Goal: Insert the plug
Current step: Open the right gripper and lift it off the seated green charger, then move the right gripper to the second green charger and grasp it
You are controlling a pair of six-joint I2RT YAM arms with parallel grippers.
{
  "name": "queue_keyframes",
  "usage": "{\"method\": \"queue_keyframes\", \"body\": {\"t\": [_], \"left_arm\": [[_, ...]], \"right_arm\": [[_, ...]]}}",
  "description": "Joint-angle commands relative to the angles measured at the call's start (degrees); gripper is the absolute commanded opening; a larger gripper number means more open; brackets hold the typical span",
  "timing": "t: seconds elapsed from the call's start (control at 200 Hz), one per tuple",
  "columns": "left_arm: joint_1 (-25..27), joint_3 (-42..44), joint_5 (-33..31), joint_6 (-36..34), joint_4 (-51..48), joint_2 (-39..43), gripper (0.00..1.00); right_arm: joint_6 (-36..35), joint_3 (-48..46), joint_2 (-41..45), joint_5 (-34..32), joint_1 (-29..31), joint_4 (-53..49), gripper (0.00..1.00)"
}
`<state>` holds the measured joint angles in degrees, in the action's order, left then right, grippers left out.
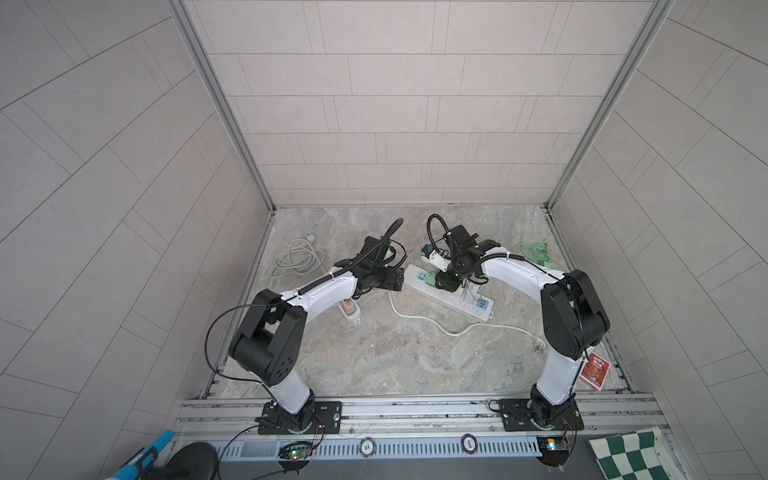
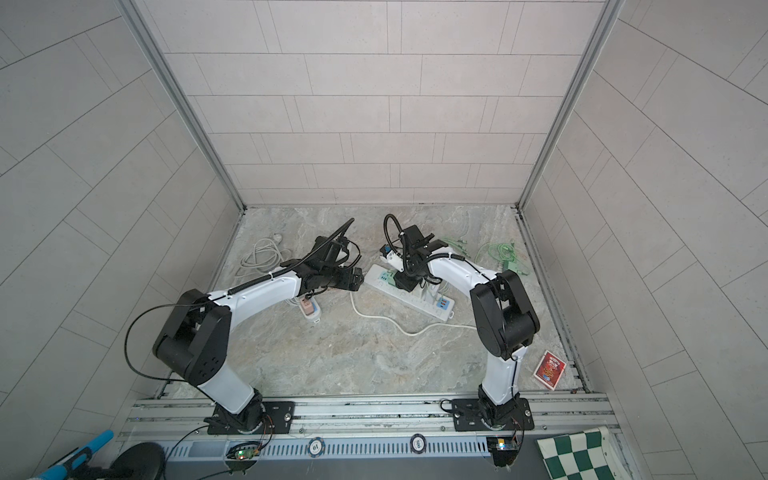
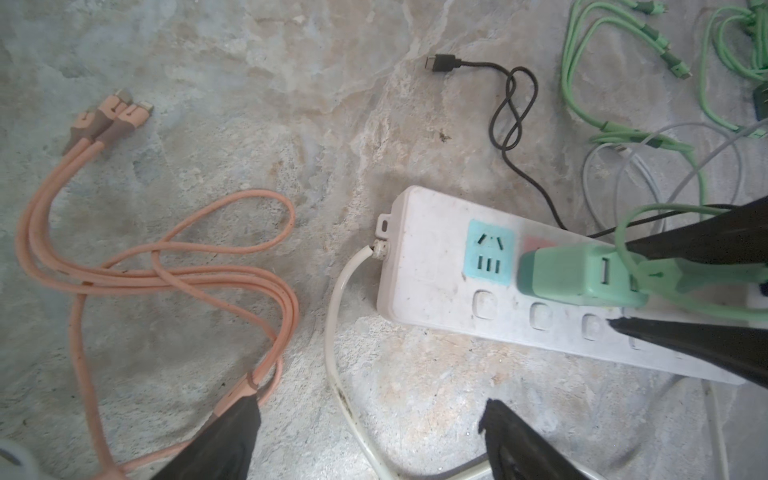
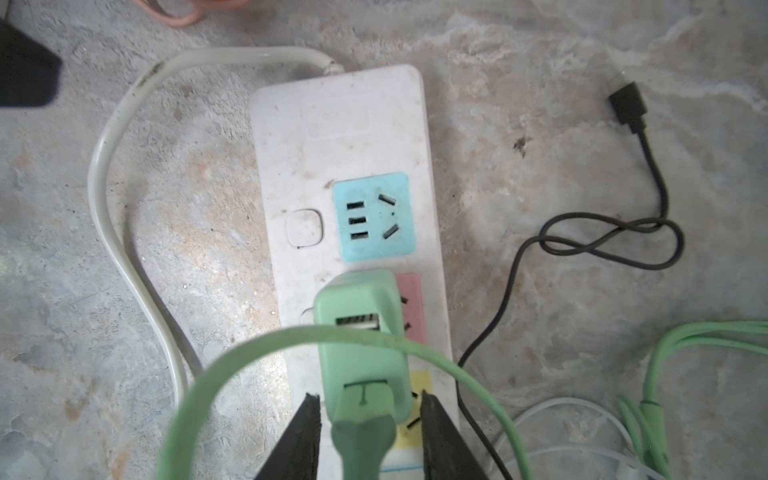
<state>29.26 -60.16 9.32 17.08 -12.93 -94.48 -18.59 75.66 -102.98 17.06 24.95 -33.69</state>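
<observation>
Right wrist, green plug (image 4: 357,299) in power strip (image 4: 332,124), right claw (image 4: 368,398) apart astride, left claw (image 3: 370,411) apart

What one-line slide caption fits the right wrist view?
Green charger sits on the pink socket of the white power strip, right gripper flanking it.

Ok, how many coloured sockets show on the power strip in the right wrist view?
4: a blue socket, uncovered; next along, a pink socket partly under the green adapter; then a yellow socket, also partly covered; then the edge of another blue socket. More may be hidden further along the power strip.
</observation>
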Motion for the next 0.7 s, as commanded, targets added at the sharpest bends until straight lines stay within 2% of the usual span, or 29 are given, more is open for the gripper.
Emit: {"method": "queue_keyframes", "body": {"t": [0.0, 0.145, 0.25, 0.375, 0.475, 0.696], "left_arm": [[-0.4, 1.6, -0.8, 0.5, 2.7, 2.6, 0.92], [-0.4, 1.6, 0.2, 0.3, 3.9, 4.0, 0.93], [-0.4, 1.9, 0.7, -0.1, 4.2, 5.2, 0.95], [-0.5, 4.3, -0.7, 0.6, 4.5, 7.7, 0.96], [-0.5, 8.4, -2.0, 3.2, 6.3, 10.6, 0.97], [-0.6, 19.5, -0.5, 8.9, 20.2, 14.9, 1.00]], "right_arm": [[1.3, 1.7, 4.4, 0.9, -0.3, -2.7, 0.45], [2.9, 1.6, 9.6, 2.9, -1.3, -2.4, 0.47], [8.4, -1.4, 15.4, 3.8, -4.3, 1.4, 0.47], [20.2, -8.0, 21.6, 6.5, -12.9, 10.7, 0.47], [31.2, -12.9, 24.1, 5.9, -20.6, 17.6, 0.47], [43.7, -13.4, 20.1, -9.0, -32.3, 16.0, 0.46]]}}
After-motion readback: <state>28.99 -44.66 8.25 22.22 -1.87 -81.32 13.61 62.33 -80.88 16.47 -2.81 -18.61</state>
